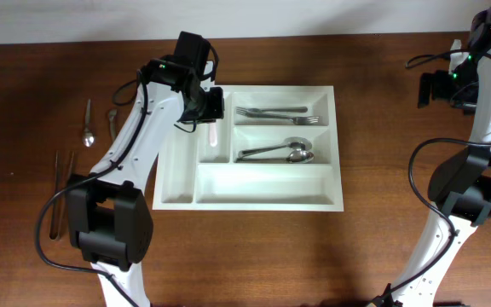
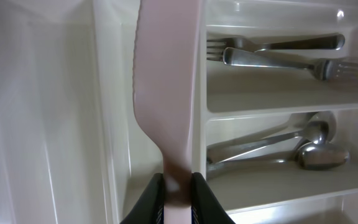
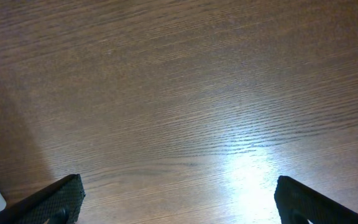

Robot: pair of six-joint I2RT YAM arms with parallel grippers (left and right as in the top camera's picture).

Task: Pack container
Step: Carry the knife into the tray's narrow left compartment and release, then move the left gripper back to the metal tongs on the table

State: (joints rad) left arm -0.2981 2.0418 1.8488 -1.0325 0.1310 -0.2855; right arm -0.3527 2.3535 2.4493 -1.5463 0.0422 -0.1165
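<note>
Left gripper (image 2: 177, 200) is clamping the handle end of a pink knife (image 2: 166, 81), with both fingers (image 2: 154, 202) squeezing it from the sides. The knife is pointing away from the wrist cam, serrated edge facing left. The blade is hanging over the inner narrow compartment of the container (image 2: 42, 124), and its right edge is overlapping the divider next to the wide bins. Can't tell whether the tip is touching the compartment floor.

Just past the divider, two spoons (image 2: 291, 149) are lying together in the middle wide bin, bowls to the right. Beyond them, two forks (image 2: 278, 53) are lying in the top wide bin, tines pointing opposite ways.

From overhead, the container is sitting flat around the middle of the table (image 1: 382, 247), long side running left-right. The left arm is reaching over its upper-left corner.

Left of the container, well apart from it, a loose spoon (image 1: 88, 128) and a smaller utensil (image 1: 113, 113) are lying on the wood. Two dark thin sticks (image 1: 62, 192) are lying nearer the left arm's base; can't tell what they are.

Right gripper (image 3: 179, 208) is hovering over bare wood at the far right, fingers spread wide apart, gripping nothing, well clear of the container.
</note>
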